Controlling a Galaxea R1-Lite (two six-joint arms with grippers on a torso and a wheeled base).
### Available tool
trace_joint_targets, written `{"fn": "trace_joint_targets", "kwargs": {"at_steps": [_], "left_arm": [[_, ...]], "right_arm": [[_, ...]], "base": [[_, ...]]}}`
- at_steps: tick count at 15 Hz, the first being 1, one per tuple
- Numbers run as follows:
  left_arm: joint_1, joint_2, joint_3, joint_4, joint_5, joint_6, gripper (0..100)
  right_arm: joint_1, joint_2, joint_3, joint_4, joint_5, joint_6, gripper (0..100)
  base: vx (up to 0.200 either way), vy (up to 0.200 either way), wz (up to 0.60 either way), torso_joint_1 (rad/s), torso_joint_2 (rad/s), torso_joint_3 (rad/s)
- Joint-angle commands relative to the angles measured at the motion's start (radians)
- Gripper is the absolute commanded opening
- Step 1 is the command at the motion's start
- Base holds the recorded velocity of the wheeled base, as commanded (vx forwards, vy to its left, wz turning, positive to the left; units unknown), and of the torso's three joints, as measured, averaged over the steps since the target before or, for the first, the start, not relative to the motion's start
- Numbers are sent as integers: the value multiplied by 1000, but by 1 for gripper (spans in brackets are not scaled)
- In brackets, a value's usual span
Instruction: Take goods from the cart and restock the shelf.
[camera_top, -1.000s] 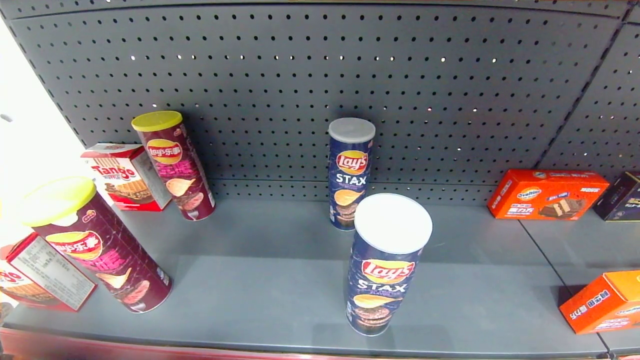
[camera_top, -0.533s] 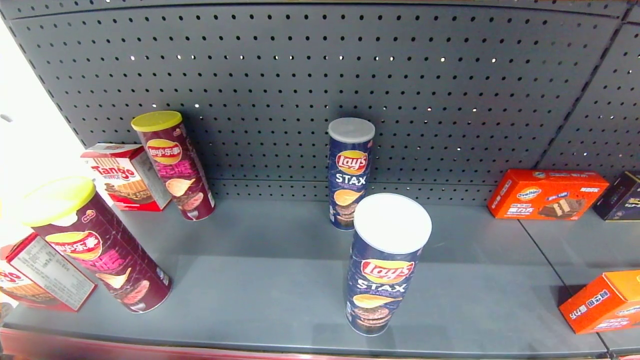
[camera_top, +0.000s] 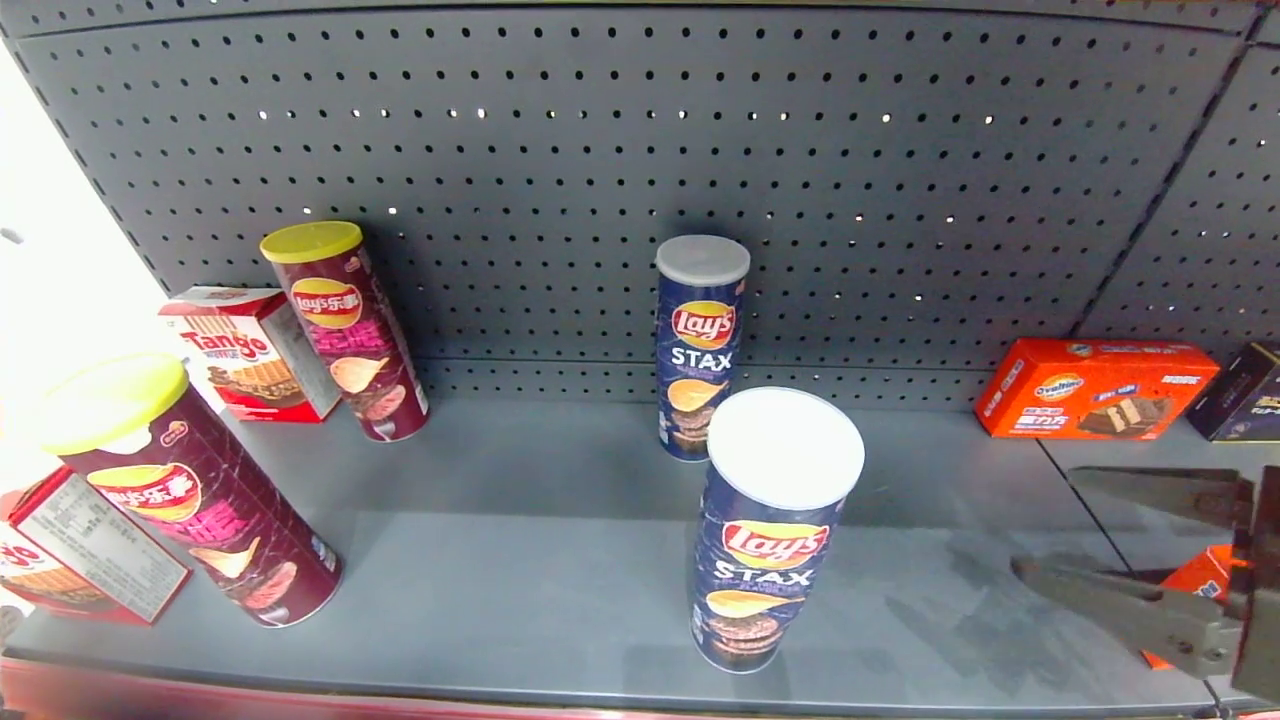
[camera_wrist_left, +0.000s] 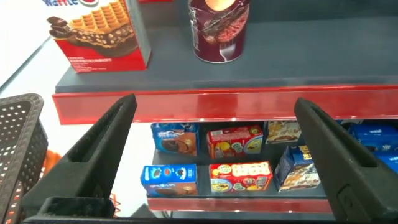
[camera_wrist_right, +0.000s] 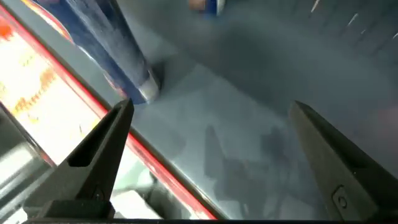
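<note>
Over shelf (camera_top: 520, 560) front edge, toward right end: right hand (camera_top: 1043, 522), spread wide, nothing held. Below that front edge, facing lower rows: left hand (camera_wrist_left: 214, 102), likewise spread wide & empty, w/ black mesh cart (camera_wrist_left: 18, 143) beside it.

Goods on shelf:
- blue can (camera_top: 770, 540) upright near front edge, mid-shelf, near right hand but apart
- 2nd blue can (camera_top: 700, 350) upright behind it, by back edge
- orange box (camera_top: 1195, 582) at front-right corner, partly hidden behind right hand

Prob. step in hand: right hand in over shelf toward front blue can.

To do it well:
- Bring right hand on in over shelf, toward front blue can. Tall, narrow base, close to edge, so prob. easy to tip.
- Mind orange box close by too.
- Keep hand spread til around front blue can, then close on it at mid-body, square grip, no tilt.
</note>
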Motion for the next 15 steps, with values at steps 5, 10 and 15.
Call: {"fn": "trace_joint_targets", "kwargs": {"at_steps": [5,10,15], "left_arm": [[1,3,0,0,0,0,100],[1,3,0,0,0,0,100],[2,3,0,0,0,0,100]], "right_arm": [[98,172,41,-107,-73,-2,100],[132,296,35,-189,-79,-5,100],[147,345,3,-196,-79,-10,100]], "base": [[0,0,0,0,0,0],[0,0,0,0,0,0],[0,0,0,0,0,0]]}}
